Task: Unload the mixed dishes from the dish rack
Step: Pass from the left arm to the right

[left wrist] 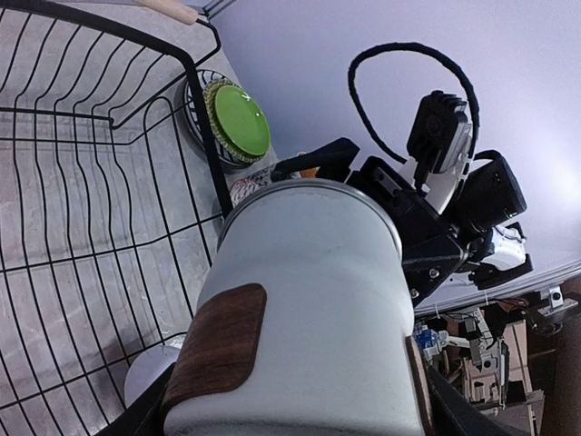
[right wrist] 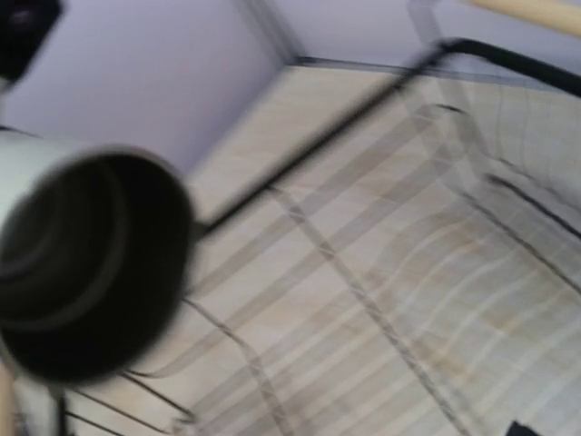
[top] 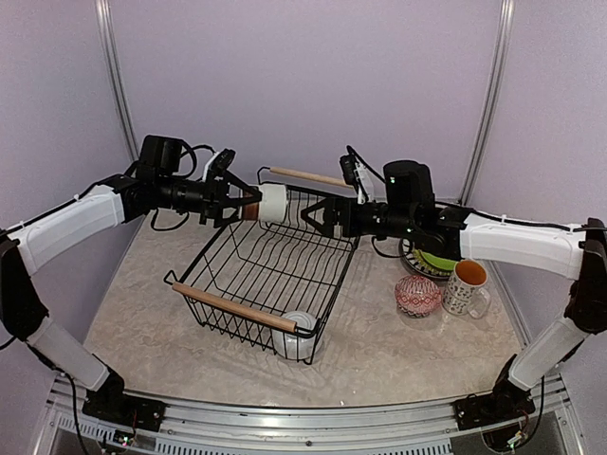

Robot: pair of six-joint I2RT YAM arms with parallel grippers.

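Left gripper (top: pixel 251 204) is pinching a white mug (top: pixel 273 203) sideways above the dish rack (top: pixel 270 261). Right gripper (top: pixel 316 216) faces it, fingers spread.

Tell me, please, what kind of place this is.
Likely a robot test cell, not a kitchen: plain lilac walls, metal posts, and two arms bolted to a rail at the table's edge.

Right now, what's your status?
Left gripper shut on mug, held above rack's far side. Right gripper close by mug, open. Plates, bowl, patterned mug out on table. White cup at rack's near corner.
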